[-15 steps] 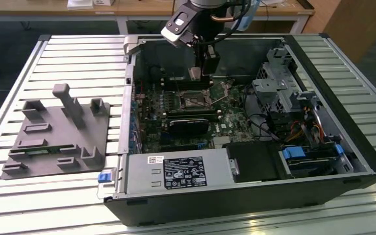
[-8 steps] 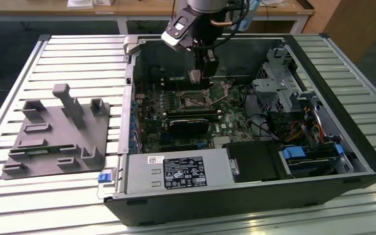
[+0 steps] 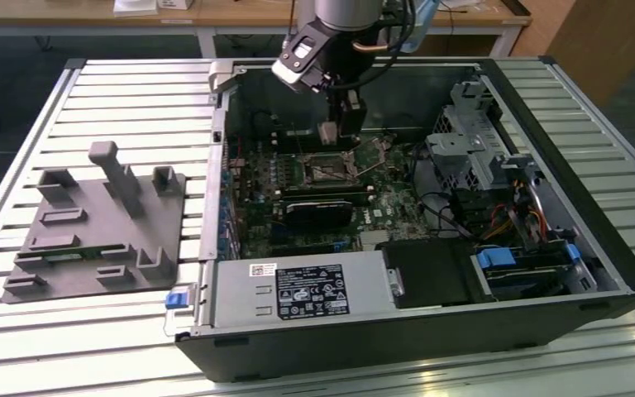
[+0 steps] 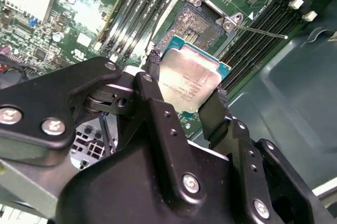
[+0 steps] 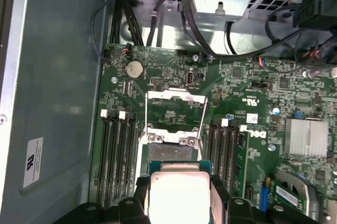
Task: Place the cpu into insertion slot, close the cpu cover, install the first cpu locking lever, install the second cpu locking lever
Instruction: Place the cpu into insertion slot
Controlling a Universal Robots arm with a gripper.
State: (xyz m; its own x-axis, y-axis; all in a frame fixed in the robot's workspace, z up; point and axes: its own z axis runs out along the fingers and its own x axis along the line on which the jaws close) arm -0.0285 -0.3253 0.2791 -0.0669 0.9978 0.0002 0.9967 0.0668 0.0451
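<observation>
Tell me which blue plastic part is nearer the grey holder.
The blue tab beside the white-labelled power supply, on the exterior view's left; the other blue clip sits far toward that view's right.

Nothing can be read: the power supply label (image 3: 310,291), the cpu (image 4: 188,79) and a case sticker (image 5: 32,162) carry only illegible print.

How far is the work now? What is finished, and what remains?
Finished: picking up the cpu. In hand: the gripper holds the cpu above the empty insertion slot. Left: seating it, closing the cpu cover, which stands open, and both locking levers.
</observation>
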